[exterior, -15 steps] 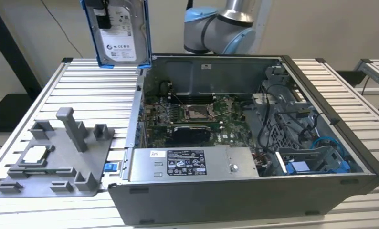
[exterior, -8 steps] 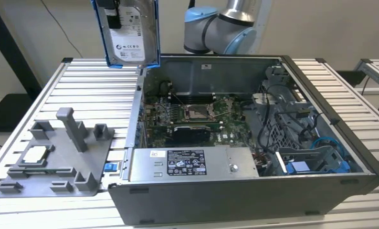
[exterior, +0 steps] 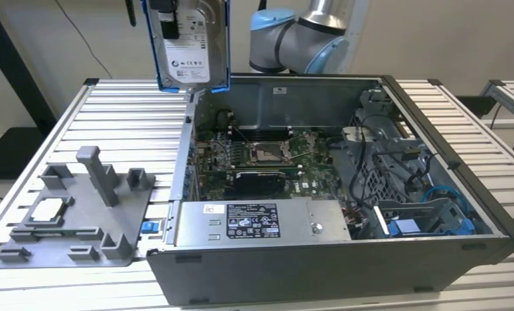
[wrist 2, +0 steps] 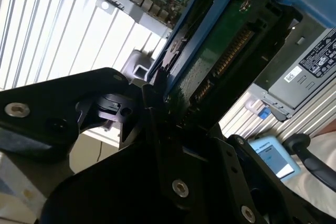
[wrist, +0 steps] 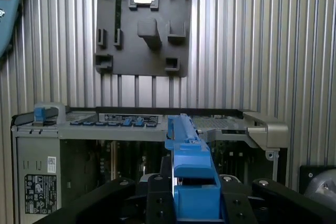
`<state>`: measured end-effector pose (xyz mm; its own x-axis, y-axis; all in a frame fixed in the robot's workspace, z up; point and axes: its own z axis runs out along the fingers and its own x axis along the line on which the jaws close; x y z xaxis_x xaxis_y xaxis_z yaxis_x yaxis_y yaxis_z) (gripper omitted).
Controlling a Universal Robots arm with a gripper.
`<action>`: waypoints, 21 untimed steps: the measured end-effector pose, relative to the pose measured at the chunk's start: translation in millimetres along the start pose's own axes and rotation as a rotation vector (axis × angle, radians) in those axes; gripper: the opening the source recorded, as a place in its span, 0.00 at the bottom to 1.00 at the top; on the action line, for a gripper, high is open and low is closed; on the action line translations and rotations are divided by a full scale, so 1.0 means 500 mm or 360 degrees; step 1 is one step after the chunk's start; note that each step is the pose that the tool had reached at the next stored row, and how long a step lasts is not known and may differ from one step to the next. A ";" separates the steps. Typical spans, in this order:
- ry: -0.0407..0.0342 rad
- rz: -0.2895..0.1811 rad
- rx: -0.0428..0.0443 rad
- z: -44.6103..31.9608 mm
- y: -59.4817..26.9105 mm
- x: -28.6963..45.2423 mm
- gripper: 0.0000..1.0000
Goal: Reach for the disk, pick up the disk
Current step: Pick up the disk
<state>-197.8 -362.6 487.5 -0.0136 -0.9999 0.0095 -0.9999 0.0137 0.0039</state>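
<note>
Pick-up stage: gripper (wrist: 195, 198) fingers clamp the disk (exterior: 192, 44) between them, above the open case (exterior: 309, 272); lifting demands a firm grip.

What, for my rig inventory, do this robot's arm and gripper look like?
In the exterior view, the arm has rounded grey joint housings with light blue caps and a silver metal tube link. In both wrist views the gripper is matte black, built of flat angular plates fastened with silver socket-head screws.
</note>
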 end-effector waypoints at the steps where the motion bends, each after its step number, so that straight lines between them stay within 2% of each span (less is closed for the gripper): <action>1: 0.0000 0.0000 0.0000 0.000 -0.006 0.000 0.00; 21: 0.0000 0.0000 0.0000 0.000 -0.107 -0.001 0.00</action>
<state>-144.2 -362.6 487.6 -0.0137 -0.9999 0.0095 -0.9999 0.0137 0.0039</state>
